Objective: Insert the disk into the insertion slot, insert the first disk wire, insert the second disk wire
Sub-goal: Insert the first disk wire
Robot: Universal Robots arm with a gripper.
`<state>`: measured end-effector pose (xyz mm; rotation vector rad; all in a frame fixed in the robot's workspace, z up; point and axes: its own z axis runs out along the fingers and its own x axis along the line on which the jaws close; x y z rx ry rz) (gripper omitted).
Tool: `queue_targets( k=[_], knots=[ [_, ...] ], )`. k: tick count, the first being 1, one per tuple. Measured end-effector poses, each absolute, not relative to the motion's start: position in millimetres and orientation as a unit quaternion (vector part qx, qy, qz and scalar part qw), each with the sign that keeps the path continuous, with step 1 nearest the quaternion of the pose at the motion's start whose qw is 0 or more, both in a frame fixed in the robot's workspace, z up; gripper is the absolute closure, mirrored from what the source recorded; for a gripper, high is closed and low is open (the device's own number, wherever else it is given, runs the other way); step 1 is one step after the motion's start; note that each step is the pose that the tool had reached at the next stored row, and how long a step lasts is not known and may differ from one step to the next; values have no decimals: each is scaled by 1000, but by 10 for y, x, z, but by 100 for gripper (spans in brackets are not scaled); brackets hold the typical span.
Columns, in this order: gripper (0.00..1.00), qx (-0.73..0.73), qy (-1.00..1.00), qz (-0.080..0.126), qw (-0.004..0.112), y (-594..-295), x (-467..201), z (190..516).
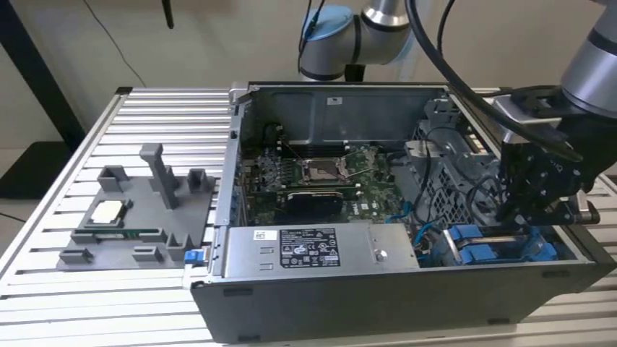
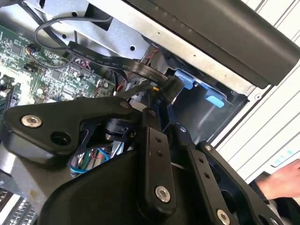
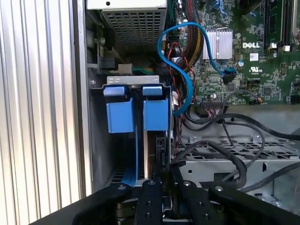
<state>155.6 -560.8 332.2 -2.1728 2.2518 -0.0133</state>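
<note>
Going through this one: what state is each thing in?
case: open, side panel off.
disk: on edge in the slot.
slot: holds the disk.
gripper: low inside the case, at the disk.
chip: lying on the grey tray, outside the case.

A: What does the arm (image 1: pixel 386 18) look like?
B: Silver-grey tubes, with a pale blue cap (image 1: pixel 323 32) on one joint and a black cable (image 1: pixel 449 65) looping down along it.
A: And the gripper (image 2: pixel 159 112)?
B: Matte black all over: a rounded housing and flat link bars (image 2: pixel 152 159) hinged together, each pivot fixed by a shiny silver screw (image 2: pixel 32 121). A pale grey block (image 1: pixel 511 107) sits at the wrist above it.
</note>
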Motion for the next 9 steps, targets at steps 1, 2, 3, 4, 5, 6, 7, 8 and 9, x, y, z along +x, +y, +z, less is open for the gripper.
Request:
queue_targets(
  k=[1, 2, 3, 4, 5, 6, 7, 8, 9],
  knots=[
    [80, -694, 720, -4, 7, -5608, 1556, 3320],
    [80, -694, 720, -3, 7, -5608, 1556, 3333],
    [73, -694, 720, -3, 7, -5607, 1557, 3370],
    [73, -694, 720, -3, 7, -5608, 1557, 3417],
    [73, -694, 720, -4, 7, -5608, 1558, 3460],
    [73, -694, 720, -3, 7, -5608, 1557, 3503],
    [73, -694, 720, -3, 7, -5607, 1557, 3546],
    [73, -694, 720, -3, 7, -5607, 1557, 3578],
    [73, -694, 720, -3, 8, -5606, 1558, 3599]
  ],
)
